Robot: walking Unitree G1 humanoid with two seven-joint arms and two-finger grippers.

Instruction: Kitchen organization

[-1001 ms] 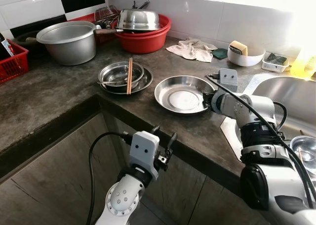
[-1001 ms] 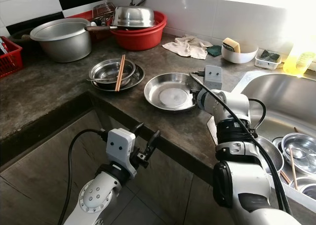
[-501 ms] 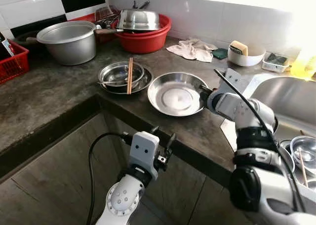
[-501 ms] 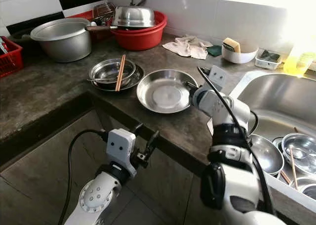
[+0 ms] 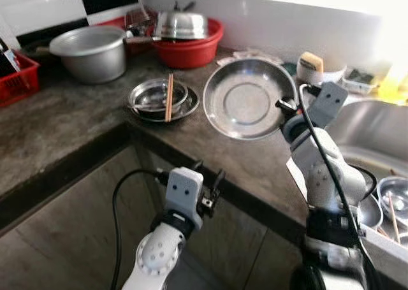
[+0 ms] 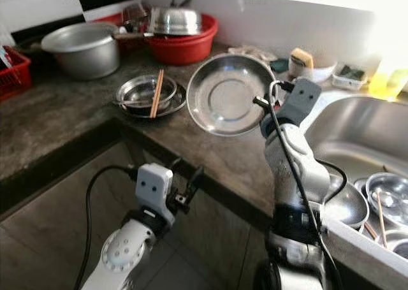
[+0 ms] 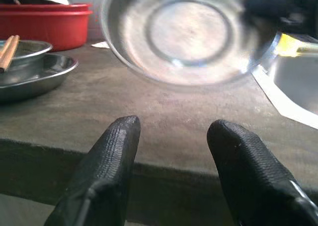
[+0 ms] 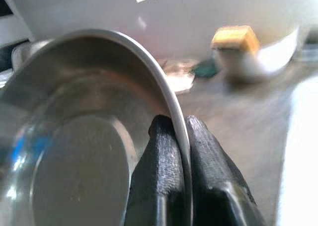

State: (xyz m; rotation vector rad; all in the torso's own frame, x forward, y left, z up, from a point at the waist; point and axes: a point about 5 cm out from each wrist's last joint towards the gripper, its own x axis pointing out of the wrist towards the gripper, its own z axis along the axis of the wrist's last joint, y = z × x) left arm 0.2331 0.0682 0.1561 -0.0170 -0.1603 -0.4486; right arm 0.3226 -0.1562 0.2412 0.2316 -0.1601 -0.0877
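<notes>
right gripper (image 8: pixel 178 151) pinches the steel plate (image 5: pixel 248 99) by its rim, tilted above the countertop (image 5: pixel 76 118), mid-frame; the sink (image 5: pixel 376 134) lies right; left gripper (image 7: pixel 171 159) spread.

I see the right gripper (image 6: pixel 260 102) pinching the rim of a steel plate (image 6: pixel 223 94), tilted up above the counter (image 6: pixel 76 111); left gripper (image 6: pixel 186 188) at the counter edge, fingers apart.
</notes>
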